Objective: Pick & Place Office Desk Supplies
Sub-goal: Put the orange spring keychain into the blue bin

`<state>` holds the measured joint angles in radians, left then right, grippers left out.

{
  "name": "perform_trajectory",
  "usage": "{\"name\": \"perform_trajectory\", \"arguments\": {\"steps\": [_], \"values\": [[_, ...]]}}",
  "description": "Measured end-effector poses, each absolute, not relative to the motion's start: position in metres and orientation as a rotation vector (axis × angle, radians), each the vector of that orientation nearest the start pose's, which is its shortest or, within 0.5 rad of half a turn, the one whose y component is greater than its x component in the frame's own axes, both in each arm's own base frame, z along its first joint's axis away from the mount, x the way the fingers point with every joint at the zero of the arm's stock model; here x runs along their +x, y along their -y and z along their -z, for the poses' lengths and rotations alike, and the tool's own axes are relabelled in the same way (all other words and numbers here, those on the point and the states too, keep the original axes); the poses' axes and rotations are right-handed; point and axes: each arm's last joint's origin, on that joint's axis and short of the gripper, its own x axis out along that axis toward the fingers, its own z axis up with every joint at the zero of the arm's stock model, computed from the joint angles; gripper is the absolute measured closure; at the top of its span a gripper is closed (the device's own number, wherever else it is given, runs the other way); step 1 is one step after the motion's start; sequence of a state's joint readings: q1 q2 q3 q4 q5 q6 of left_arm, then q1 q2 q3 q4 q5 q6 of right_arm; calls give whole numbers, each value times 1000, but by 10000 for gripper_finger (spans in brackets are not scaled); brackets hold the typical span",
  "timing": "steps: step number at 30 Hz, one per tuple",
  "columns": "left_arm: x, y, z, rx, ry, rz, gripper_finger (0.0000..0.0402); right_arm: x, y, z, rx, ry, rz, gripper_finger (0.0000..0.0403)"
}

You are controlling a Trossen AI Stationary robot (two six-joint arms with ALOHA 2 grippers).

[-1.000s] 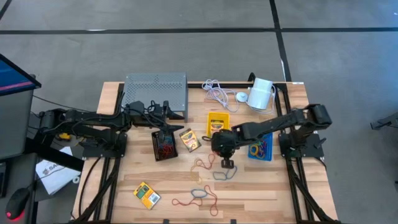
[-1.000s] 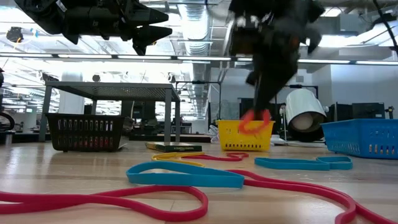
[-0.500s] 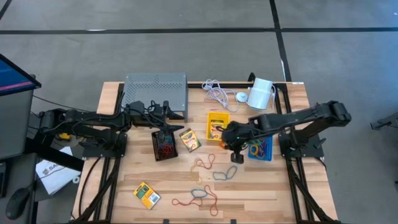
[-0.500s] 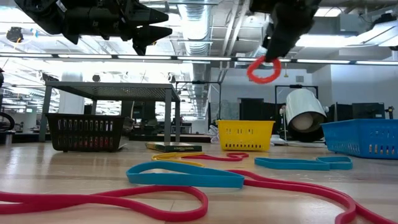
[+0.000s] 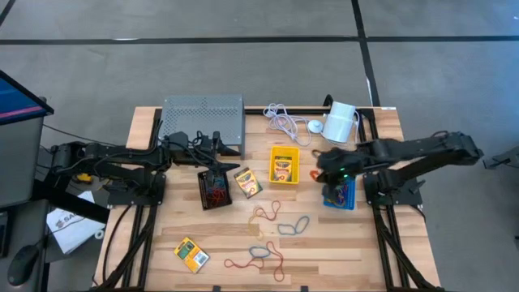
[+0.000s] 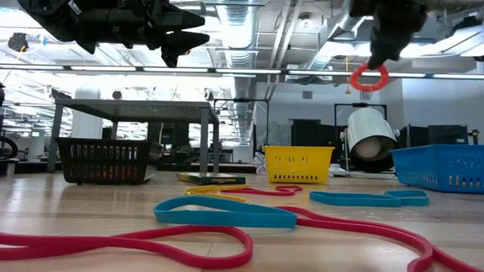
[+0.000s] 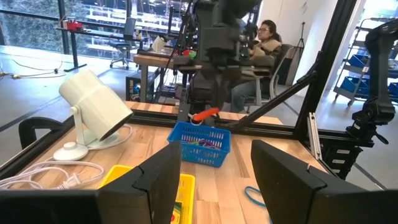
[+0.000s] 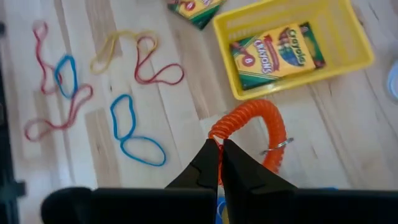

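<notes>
Overhead shot has the right end effector [image 5: 319,173] up between the yellow bin [image 5: 285,165] and the blue bin [image 5: 340,193], left end effector [image 5: 229,147] parked by the black bin [image 5: 214,189], fingers spread, nothing in them. Low view: an orange coiled band [image 6: 368,77] dangles high above the surface [image 6: 318,249]. Right wrist view: fingers clenched on that coil, crayon box [image 8: 277,49] lying in the yellow bin, loose rubber-band loops [image 8: 134,134] beyond.

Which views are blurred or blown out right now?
Right wrist view: soft throughout, crayon box print still readable, orange coil near the right gripper fuzzy. Low view: ceiling lights glare, both arms dark silhouettes, nearest red band out of focus. High view: even light, sharp except the blurred right gripper. Left wrist view: bright windows, right arm blurred.
</notes>
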<state>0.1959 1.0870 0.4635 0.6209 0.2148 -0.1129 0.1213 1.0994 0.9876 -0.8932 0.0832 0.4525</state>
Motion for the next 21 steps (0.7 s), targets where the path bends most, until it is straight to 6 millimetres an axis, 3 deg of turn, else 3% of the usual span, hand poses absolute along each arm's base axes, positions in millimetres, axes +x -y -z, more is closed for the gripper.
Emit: {"name": "perform_trajectory", "arguments": {"steps": [7, 12, 17, 21], "values": [[224, -38, -243, -114, -4, 19, 211, 149, -15, -274, 503, -820, 224, 403], [224, -38, -243, -114, -3, 19, 211, 124, -15, -268, 596, -756, 215, 403], [224, -38, -242, -113, -5, 19, 211, 103, -14, -256, 655, -865, 295, 403], [224, -38, -242, -113, -5, 19, 211, 97, -13, -251, 674, -945, 371, 403]]}}
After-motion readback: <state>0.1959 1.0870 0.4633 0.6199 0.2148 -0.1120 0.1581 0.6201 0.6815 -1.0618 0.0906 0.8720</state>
